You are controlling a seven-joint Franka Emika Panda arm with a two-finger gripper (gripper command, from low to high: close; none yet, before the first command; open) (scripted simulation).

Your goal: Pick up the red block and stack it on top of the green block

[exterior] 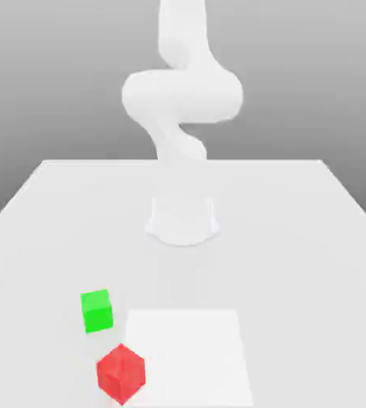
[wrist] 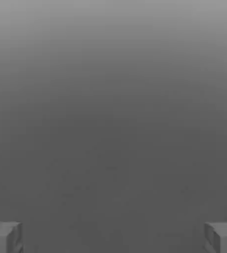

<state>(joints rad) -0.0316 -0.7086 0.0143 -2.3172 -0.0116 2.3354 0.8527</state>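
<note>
The red block (exterior: 121, 372) lies on the white table (exterior: 297, 239) near the front edge, turned corner-on. Just behind it, slightly toward the exterior view's left, sits the green block (exterior: 96, 310), a small gap between the two. The white arm (exterior: 182, 96) rises from its base (exterior: 183, 221) at mid-table and leaves the frame at the top, far above both blocks. In the hand view the gripper (wrist: 113, 237) is open, its two grey fingertips (wrist: 4, 237) standing wide apart at the picture's edges with nothing between them, facing plain grey background.
A brighter white square patch (exterior: 187, 355) marks the table surface beside the red block, toward the exterior view's right. The arm's round base stands behind the blocks at the table's middle.
</note>
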